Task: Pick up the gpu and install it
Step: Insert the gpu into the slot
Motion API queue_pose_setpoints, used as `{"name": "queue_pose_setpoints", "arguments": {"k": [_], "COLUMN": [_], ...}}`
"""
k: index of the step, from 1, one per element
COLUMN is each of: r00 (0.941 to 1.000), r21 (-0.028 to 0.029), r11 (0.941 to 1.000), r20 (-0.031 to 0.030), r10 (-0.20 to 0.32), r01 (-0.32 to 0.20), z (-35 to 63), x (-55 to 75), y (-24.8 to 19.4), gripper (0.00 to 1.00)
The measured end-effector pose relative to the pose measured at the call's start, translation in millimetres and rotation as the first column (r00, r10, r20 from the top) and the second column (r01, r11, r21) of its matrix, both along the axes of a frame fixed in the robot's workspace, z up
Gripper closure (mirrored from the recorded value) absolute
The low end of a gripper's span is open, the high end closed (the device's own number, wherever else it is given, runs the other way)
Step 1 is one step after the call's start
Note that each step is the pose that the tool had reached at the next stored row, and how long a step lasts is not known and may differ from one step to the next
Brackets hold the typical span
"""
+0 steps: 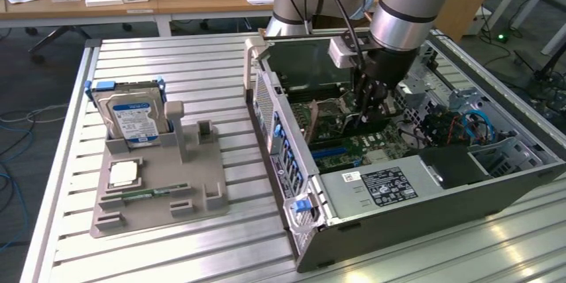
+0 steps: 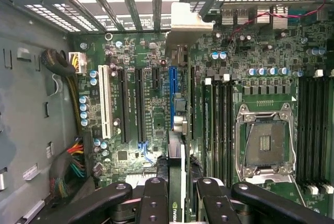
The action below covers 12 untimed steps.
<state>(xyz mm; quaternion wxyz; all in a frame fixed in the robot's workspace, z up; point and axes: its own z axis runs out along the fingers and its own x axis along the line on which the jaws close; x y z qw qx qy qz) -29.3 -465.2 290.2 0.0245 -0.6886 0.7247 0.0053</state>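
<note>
My gripper (image 1: 370, 101) reaches down into the open computer case (image 1: 292, 164) over the green motherboard (image 1: 354, 144). It is shut on the gpu (image 1: 373, 122), a dark card hanging upright below the fingers. In the wrist view the gpu (image 2: 179, 182) shows edge-on between the black fingers (image 2: 154, 198), and my gripper (image 2: 178, 203) clamps it from both sides. Its silver bracket (image 2: 185, 23) points at the rear slot openings of the case. The card's edge runs just beside the blue expansion slot (image 2: 172, 96) and above it; I cannot tell whether they touch.
A grey fixture tray (image 1: 159, 190) on the exterior view's left holds a hard drive (image 1: 132, 117), a square chip (image 1: 124, 173) and a memory stick (image 1: 155, 192). Inside the case are the CPU socket (image 2: 263, 143), memory slots (image 2: 313, 125), cable bundles (image 2: 70, 166) and a labelled power supply (image 1: 389, 187).
</note>
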Motion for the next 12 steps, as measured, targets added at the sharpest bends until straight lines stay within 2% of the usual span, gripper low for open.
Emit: {"name": "queue_pose_setpoints", "arguments": {"k": [4, 9, 12], "r00": [1.0, 1.0, 1.0], "r21": [0.0002, 0.0003, 0.0001], "r11": [1.0, 1.0, 1.0], "r20": [0.0001, 0.0001, 0.0], "r10": [0.0, 0.0, 0.0], "r01": [0.0, 0.0, 0.0], "z": [-0.1, -7.7, -8.8], "x": [0.0, -0.1, -0.2], "y": [0.0, 0.0, 0.0], "gripper": [0.74, 0.74, 0.74]}}
